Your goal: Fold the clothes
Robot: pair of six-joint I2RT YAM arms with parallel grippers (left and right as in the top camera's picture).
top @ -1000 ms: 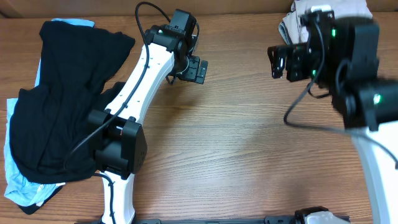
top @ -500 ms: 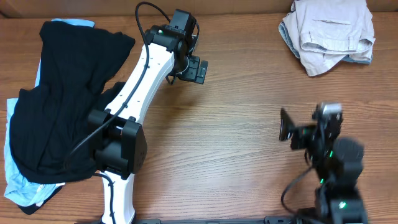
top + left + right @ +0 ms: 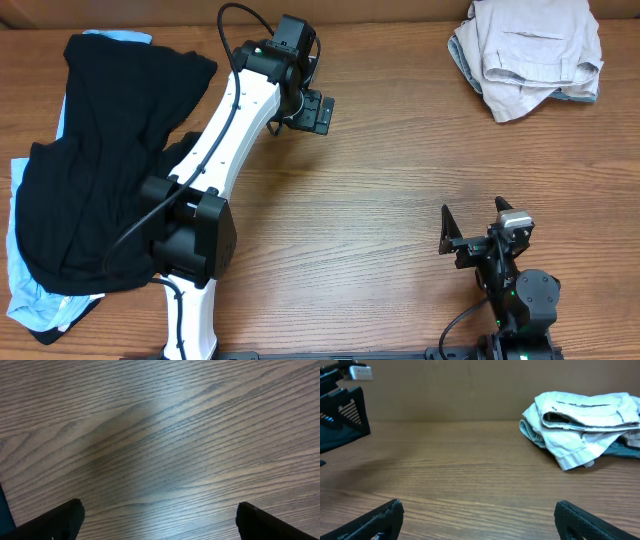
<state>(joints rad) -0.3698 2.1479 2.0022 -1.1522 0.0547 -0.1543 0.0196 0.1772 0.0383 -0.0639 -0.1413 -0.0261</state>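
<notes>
Folded pale beige khaki shorts (image 3: 530,50) lie at the far right corner, on top of a faded denim piece (image 3: 584,95). They also show in the right wrist view (image 3: 585,415), far ahead on the right. A black garment (image 3: 100,170) lies in a heap at the left over a pale-blue garment (image 3: 25,295). My left gripper (image 3: 316,111) is open and empty over bare wood (image 3: 160,520). My right gripper (image 3: 451,236) is open and empty, low at the near right (image 3: 480,520), far from the shorts.
The wooden table (image 3: 380,190) spans the whole view. The left arm (image 3: 215,150) reaches diagonally from its base at the near left to the far middle. The left gripper's head shows in the right wrist view (image 3: 340,415).
My right arm has pulled back from the far right corner by the beige shorts to the near right edge, with nothing in it. The shorts stay folded there. The left arm has not moved.
</notes>
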